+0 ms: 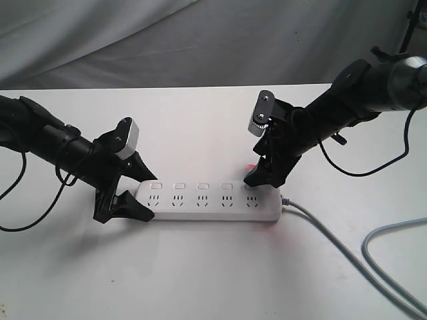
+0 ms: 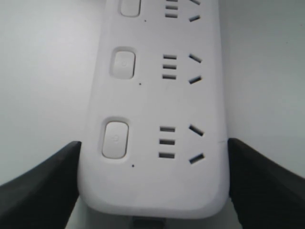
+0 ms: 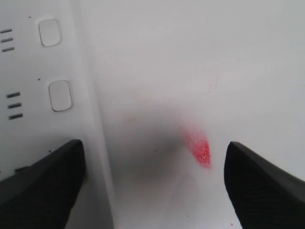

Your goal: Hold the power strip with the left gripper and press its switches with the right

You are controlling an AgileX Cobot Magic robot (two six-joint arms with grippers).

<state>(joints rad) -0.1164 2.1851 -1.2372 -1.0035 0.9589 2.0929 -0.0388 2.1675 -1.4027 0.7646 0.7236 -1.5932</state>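
The white power strip [image 1: 207, 203] lies flat on the table, its length running left to right. My left gripper [image 1: 143, 195] is shut on its left end, one black finger against each long side [image 2: 152, 157]. Its switches [image 1: 200, 186] form a row along the far edge; two show whole in the left wrist view [image 2: 115, 138]. My right gripper [image 1: 261, 175] stands open at the strip's right end [image 3: 155, 152]. One finger [image 3: 43, 186] lies over the strip just past two visible switches [image 3: 60, 95], hiding the end switch; the other finger is over bare table. Whether it touches I cannot tell.
A grey cable [image 1: 333, 247] leaves the strip's right end and curls toward the front right. A red glow [image 3: 200, 148] lies on the white table [image 1: 200, 280] between the right fingers. Grey cloth [image 1: 167, 40] hangs behind the table.
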